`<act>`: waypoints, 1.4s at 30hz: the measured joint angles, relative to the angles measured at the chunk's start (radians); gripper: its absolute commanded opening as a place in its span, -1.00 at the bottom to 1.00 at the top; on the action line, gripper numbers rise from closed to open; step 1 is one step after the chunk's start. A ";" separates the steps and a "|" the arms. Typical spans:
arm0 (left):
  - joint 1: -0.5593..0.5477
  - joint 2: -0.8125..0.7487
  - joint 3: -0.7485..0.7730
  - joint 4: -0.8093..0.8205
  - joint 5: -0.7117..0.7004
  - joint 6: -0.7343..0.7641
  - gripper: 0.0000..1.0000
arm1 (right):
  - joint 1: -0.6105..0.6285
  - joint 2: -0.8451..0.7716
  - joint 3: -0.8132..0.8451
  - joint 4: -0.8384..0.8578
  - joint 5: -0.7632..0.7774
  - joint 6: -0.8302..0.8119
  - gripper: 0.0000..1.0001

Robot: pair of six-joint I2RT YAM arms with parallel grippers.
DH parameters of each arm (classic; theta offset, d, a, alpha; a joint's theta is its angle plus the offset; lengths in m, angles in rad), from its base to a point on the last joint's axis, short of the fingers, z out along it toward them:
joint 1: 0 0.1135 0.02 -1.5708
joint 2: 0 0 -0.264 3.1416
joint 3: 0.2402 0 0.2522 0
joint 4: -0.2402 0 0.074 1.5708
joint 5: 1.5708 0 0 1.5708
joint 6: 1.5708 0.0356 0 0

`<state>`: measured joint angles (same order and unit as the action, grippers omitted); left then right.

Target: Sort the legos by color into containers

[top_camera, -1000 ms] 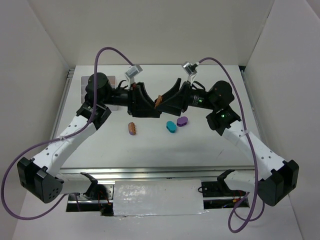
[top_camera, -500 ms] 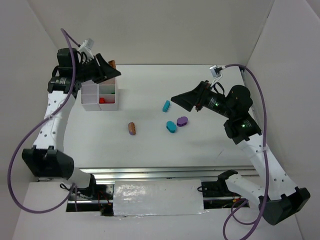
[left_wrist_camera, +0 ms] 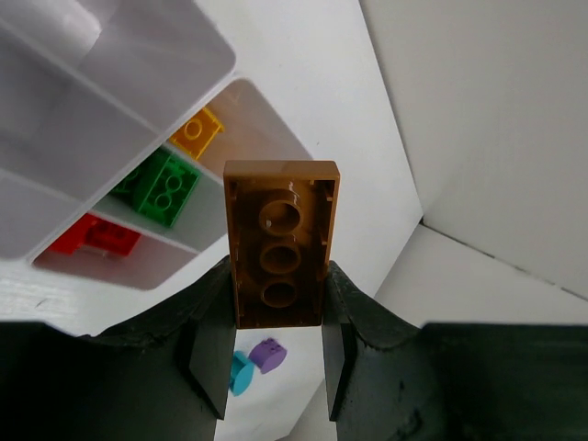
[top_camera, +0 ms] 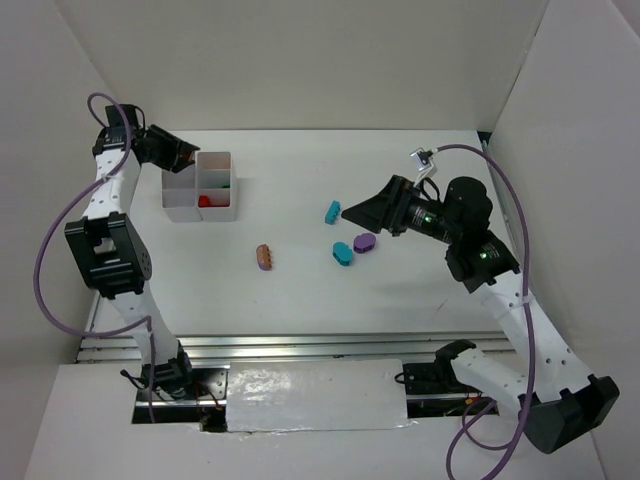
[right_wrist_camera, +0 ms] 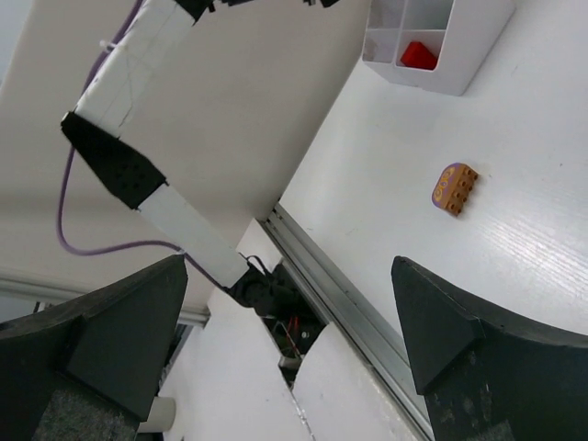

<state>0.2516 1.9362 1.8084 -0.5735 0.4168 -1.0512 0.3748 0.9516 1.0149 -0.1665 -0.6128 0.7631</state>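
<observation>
My left gripper (left_wrist_camera: 277, 287) is clamped on a brown brick (left_wrist_camera: 280, 239). The two fingers (left_wrist_camera: 213, 363) press on its long sides and its hollow underside faces the wrist camera. In the top view this gripper is at the far left of the table (top_camera: 300, 300), just beside the far left corner of the white tray (top_camera: 217, 212). I cannot tell if the brick is already over a compartment or only next to the tray.

In the left wrist view I see pieces of three colors inside the tray, each color in its own compartment, one after the other: yellow-orange, green and red.

My right gripper (top_camera: 355, 212) hangs over the middle of the table with its jaws wide apart and nothing between them. Near it lie a teal brick (top_camera: 332, 211), a teal oval piece (top_camera: 342, 253) and a purple oval piece (top_camera: 364, 242); the two oval ones are touching or almost touching. A brown oval piece (top_camera: 264, 257) lies alone, between this group and the tray.
</observation>
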 measured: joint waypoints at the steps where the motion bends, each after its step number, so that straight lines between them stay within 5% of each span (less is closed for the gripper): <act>1: -0.001 0.030 0.032 -0.003 0.001 -0.009 -0.86 | 0.000 -0.007 0.000 -0.010 0.001 -0.003 0.99; 28: 0.042 0.156 0.032 0.016 -0.027 -0.109 -0.57 | 0.000 -0.016 -0.010 -0.060 -0.005 -0.024 0.99; 42: 0.057 0.162 0.032 0.069 -0.013 -0.135 -0.16 | 0.000 0.008 -0.010 -0.058 -0.024 -0.021 0.99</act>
<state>0.3088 2.0979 1.8404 -0.5045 0.4038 -1.1858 0.3748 0.9600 1.0046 -0.2249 -0.6373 0.7425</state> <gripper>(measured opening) 0.482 0.996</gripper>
